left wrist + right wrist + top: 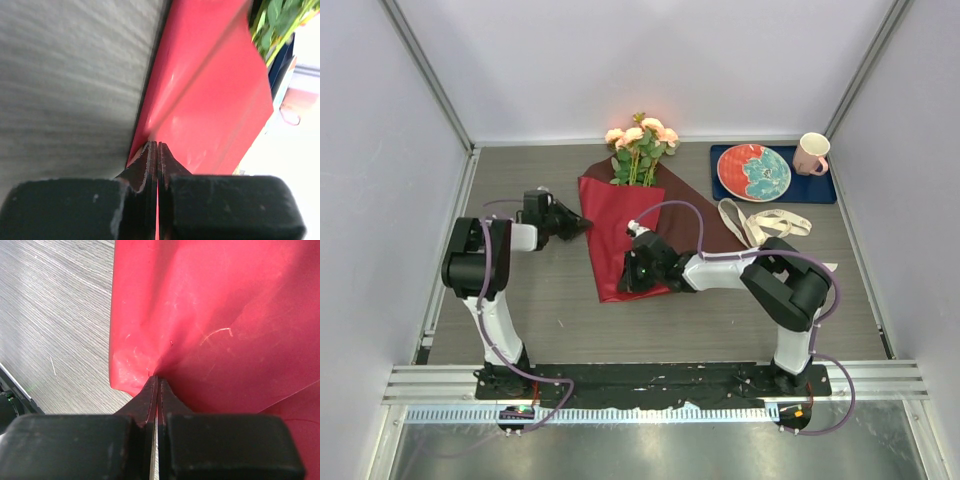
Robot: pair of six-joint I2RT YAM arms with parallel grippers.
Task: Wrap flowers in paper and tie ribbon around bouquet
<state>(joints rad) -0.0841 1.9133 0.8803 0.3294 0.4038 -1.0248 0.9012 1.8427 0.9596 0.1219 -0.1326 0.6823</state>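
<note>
Closest to us is the black base plate at the near edge of the table, with both arms bolted onto it. Starting on the left, the left gripper reaches over to the left edge of the paper. In its wrist view we can see the left gripper with its jaws squeezed together and a sliver of the paper pinched between them, so it's clamped on that edge. The paper sits mid-table, angled, with a bright red flap folded over on the left and a darker maroon part showing to the right. The flowers lie at its far end. Their peach heads and leaves stick out past the paper toward the back wall, and the stems run under the flap, so we can't see much of them. Next over, the right gripper sits at the near end of the paper. Its wrist view shows the right gripper closed tight on the crumpled edge of the paper. Further right, the ribbon lies loose in loops on the table, just beside the maroon part of the paper. At the far right corner there's a blue mat with a red and teal plate and a pink mug on it.
</note>
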